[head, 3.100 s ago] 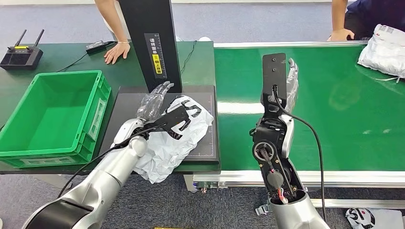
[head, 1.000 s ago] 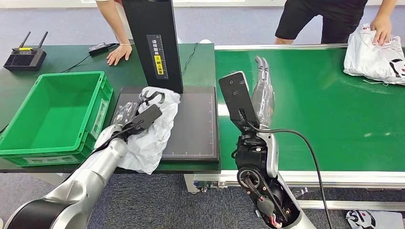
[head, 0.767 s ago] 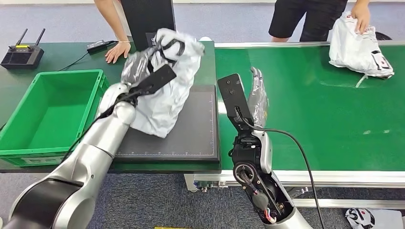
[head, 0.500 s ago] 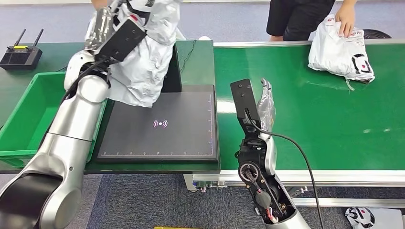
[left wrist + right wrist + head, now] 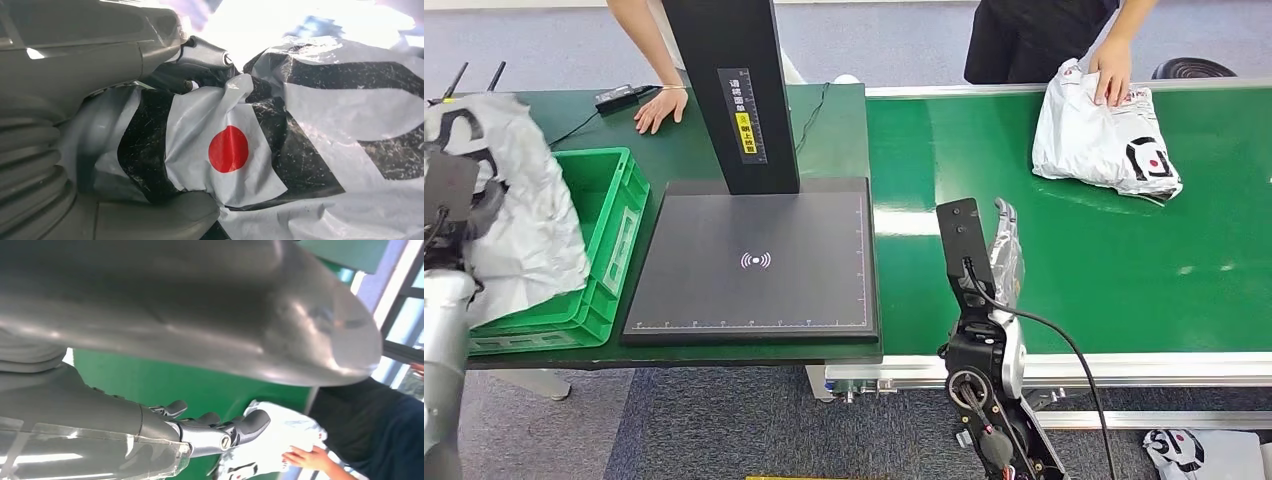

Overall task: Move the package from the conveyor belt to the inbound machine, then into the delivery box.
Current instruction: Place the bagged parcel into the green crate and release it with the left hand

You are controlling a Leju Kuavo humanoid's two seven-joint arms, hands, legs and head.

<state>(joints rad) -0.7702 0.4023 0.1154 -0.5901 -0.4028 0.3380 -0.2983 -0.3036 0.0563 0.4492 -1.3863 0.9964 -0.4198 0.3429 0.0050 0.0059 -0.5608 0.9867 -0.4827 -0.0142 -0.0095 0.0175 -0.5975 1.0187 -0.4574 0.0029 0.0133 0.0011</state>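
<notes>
My left hand (image 5: 452, 205) grips a crumpled white package (image 5: 524, 215) with black markings at the far left, over the near left part of the green delivery box (image 5: 620, 205). In the left wrist view the bag (image 5: 320, 115), with a red dot, is bunched between my fingers (image 5: 202, 55) and thumb. The inbound machine's black pad (image 5: 754, 290) lies bare, a wireless symbol lit at its centre. My right hand (image 5: 1005, 250) is held upright over the conveyor belt (image 5: 1074, 270) near its front edge, fingers (image 5: 215, 432) stretched out and holding nothing.
A second white package (image 5: 1104, 140) lies at the belt's far side under a person's hand (image 5: 1113, 72). Another person's hand (image 5: 659, 106) rests on the dark green table behind the machine's black column (image 5: 732, 90). A cable and a black device (image 5: 619, 96) lie there too.
My left arm has swung the package from high above the machine leftward and down to over the green box. The person slid the second package left along the belt. My right hand sank slightly.
</notes>
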